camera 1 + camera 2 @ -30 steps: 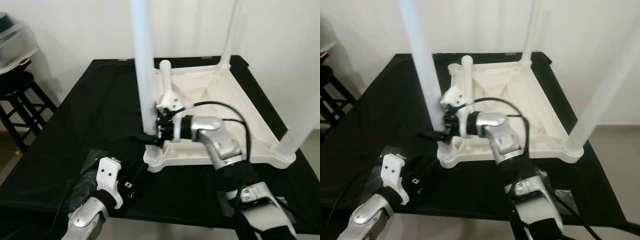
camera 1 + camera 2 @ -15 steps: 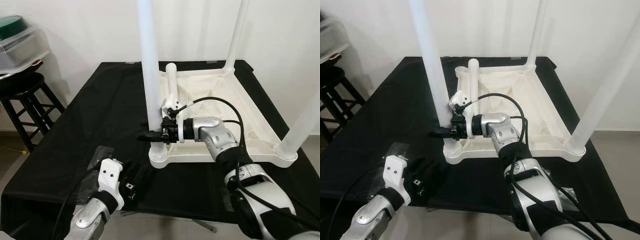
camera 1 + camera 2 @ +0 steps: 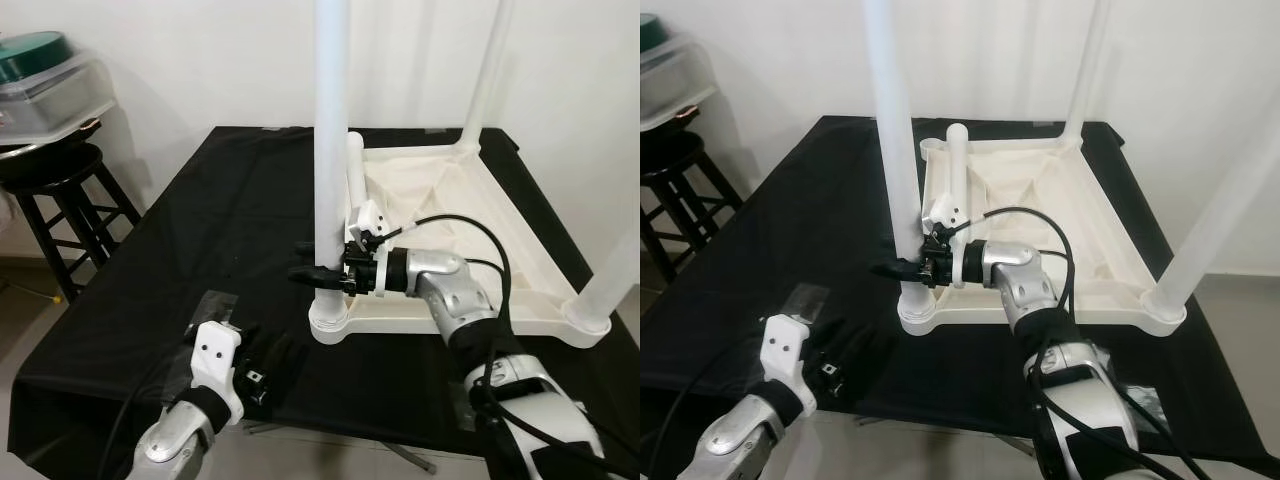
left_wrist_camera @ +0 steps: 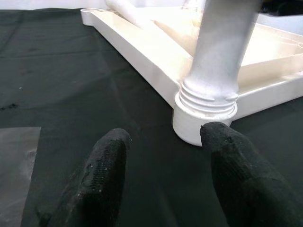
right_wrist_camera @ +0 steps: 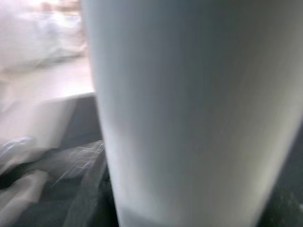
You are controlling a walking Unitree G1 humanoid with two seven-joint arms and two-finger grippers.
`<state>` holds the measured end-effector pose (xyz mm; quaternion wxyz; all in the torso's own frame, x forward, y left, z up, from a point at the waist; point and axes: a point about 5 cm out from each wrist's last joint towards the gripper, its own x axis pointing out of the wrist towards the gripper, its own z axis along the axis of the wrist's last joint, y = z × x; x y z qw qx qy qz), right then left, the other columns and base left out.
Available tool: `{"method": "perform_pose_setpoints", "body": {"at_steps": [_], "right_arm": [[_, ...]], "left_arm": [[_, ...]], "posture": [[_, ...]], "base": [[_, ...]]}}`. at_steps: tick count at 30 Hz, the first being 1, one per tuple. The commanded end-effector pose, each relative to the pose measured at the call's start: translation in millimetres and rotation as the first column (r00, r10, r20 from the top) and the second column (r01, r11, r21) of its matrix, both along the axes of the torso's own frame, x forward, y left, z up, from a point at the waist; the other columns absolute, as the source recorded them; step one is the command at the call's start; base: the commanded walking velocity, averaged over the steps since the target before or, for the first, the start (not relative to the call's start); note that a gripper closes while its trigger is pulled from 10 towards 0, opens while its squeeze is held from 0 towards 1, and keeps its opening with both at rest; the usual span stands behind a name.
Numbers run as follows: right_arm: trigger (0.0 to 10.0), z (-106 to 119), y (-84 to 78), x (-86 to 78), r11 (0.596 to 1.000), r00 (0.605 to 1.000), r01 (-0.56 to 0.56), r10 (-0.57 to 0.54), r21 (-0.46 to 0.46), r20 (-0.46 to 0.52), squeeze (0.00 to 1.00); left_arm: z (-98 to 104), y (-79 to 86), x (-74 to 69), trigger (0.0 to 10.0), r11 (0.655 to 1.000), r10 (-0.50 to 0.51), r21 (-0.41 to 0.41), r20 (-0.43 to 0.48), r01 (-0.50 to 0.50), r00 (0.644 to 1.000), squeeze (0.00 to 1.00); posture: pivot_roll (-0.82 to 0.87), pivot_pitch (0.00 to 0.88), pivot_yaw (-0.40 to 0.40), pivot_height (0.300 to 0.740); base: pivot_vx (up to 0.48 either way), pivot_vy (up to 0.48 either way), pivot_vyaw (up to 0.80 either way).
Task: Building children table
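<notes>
A white plastic children's table [image 3: 470, 190] lies upside down on a black-covered worktop. Three white legs stand up from its corners. The near-left leg [image 3: 330, 150] sits in its corner socket [image 4: 203, 111]. My right gripper [image 3: 320, 273] is shut on this leg just above the socket, and the leg [image 5: 189, 113] shows close up in the right wrist view. Another white leg [image 3: 355, 165] lies along the tabletop's left rim. My left gripper [image 4: 165, 132] is open and low over the cloth, in front of and to the left of that socket, holding nothing.
A clear plastic sheet [image 3: 215, 305] lies on the black cloth [image 3: 200, 230] near the left gripper. A black stool [image 3: 60, 190] carrying a plastic box with a green lid [image 3: 45, 70] stands left of the worktop. A white wall is behind.
The whole picture has shifted, so the camera has moved. My right gripper stays shut on the near-left leg, and my left gripper stays low and open.
</notes>
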<state>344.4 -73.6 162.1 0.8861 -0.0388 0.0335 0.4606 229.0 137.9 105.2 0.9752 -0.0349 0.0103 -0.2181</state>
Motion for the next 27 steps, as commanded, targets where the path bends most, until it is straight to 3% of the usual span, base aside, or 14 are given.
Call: {"method": "perform_pose_setpoints", "body": {"at_steps": [1, 5, 11, 12, 13, 14, 15, 16, 19, 21, 22, 24, 25, 27], "right_arm": [[0.0, -51, -7.0, -17.2, 0.910, 0.908, 0.368, -0.396, -0.192, -0.135, 0.00], [0.0, -44, 3.0, -34.1, 0.887, 0.897, 0.414, -0.435, -0.203, -0.075, 0.00], [0.0, -33, 11.7, -16.0, 0.904, 0.904, 0.401, -0.416, -0.149, -0.093, 0.00], [2.9, -28, 18.6, -14.9, 0.912, 0.913, 0.386, -0.399, -0.139, -0.082, 0.00], [2.9, -28, 18.6, -14.9, 0.912, 0.913, 0.386, -0.399, -0.139, -0.082, 0.00], [10.0, -25, 22.7, -15.4, 0.917, 0.919, 0.376, -0.387, -0.131, -0.076, 0.00], [10.0, -19, 26.5, -13.5, 0.935, 0.933, 0.343, -0.350, -0.087, -0.086, 0.00], [10.0, -12, 29.2, -14.6, 0.943, 0.940, 0.327, -0.332, -0.063, -0.083, 1.00], [10.0, 8, 31.7, -12.1, 0.964, 0.962, 0.266, -0.263, 0.034, -0.072, 1.00], [10.0, 35, 32.1, -15.0, 0.994, 1.000, 0.017, -0.017, 0.108, -0.007, 1.00], [10.0, 35, 32.1, -15.0, 0.994, 1.000, 0.017, -0.017, 0.108, -0.007, 1.00], [10.0, 44, 23.2, -19.0, 0.972, 0.971, -0.232, 0.231, 0.026, 0.060, 0.98], [10.0, 44, 17.1, -19.6, 0.950, 0.946, -0.312, 0.313, -0.033, 0.087, 0.00], [10.0, 41, 10.7, -18.8, 0.924, 0.922, -0.374, 0.380, -0.082, 0.073, 0.00]], "left_arm": [[4, 2.0, -0.3, 10.0, 1.000, -0.008, 0.007, 0.007, 0.008, 1.000, 0.00], [4, 2.8, 0.5, 10.0, 1.000, -0.014, 0.010, 0.003, 0.014, 1.000, 0.00], [3, 2.9, -0.1, 10.0, 1.000, -0.024, 0.007, -0.004, 0.024, 1.000, 0.00], [3, 3.1, -0.2, 10.0, 1.000, -0.022, 0.009, -0.003, 0.022, 1.000, 0.00], [3, 3.1, -0.2, 10.0, 1.000, -0.022, 0.009, -0.003, 0.022, 1.000, 0.00], [3, 3.3, -0.3, 10.0, 1.000, -0.020, 0.011, -0.001, 0.020, 1.000, 0.00], [4, 3.4, -0.4, 10.0, 1.000, -0.019, 0.012, -0.001, 0.019, 1.000, 0.00], [4, 3.5, -0.4, 10.0, 1.000, -0.019, 0.012, -0.001, 0.019, 1.000, 0.00], [3, 3.3, -0.4, 10.0, 1.000, -0.020, 0.012, -0.002, 0.020, 1.000, 0.00], [3, 2.4, 0.1, 10.0, 1.000, -0.021, 0.010, -0.003, 0.021, 1.000, 0.00], [3, 2.4, 0.1, 10.0, 1.000, -0.021, 0.010, -0.003, 0.021, 1.000, 0.00], [3, 1.3, 0.8, 10.0, 1.000, -0.021, 0.009, -0.003, 0.021, 1.000, 0.00], [3, 0.9, 1.3, 10.0, 1.000, -0.020, 0.008, -0.002, 0.021, 1.000, 0.00], [3, 0.8, 1.6, 10.0, 1.000, -0.020, 0.009, -0.001, 0.020, 1.000, 0.00]], "posture": [[-0.01, 0.071, 0.067, 0.740], [-0.03, 0.061, 0.080, 0.740], [0.00, 0.062, 0.074, 0.740], [0.00, 0.062, 0.072, 0.740], [0.00, 0.062, 0.072, 0.740], [0.00, 0.062, 0.072, 0.740], [0.00, 0.060, 0.073, 0.740], [0.00, 0.061, 0.073, 0.740], [0.00, 0.058, 0.071, 0.740], [0.00, 0.055, 0.069, 0.740], [0.00, 0.055, 0.069, 0.740], [0.01, 0.054, 0.065, 0.740], [0.01, 0.051, 0.062, 0.740], [0.01, 0.051, 0.062, 0.740]], "base": [[0.000, 0.000, 0.00], [0.000, 0.000, 0.00], [0.000, 0.000, 0.00], [0.000, 0.000, 0.00], [0.000, 0.000, 0.00], [0.000, 0.000, 0.00], [0.000, 0.000, 0.00], [0.000, 0.000, 0.00], [0.000, 0.000, 0.00], [0.000, 0.000, 0.00], [0.000, 0.000, 0.00], [0.000, 0.000, 0.00], [0.000, 0.000, 0.00], [0.000, 0.000, 0.00]]}}
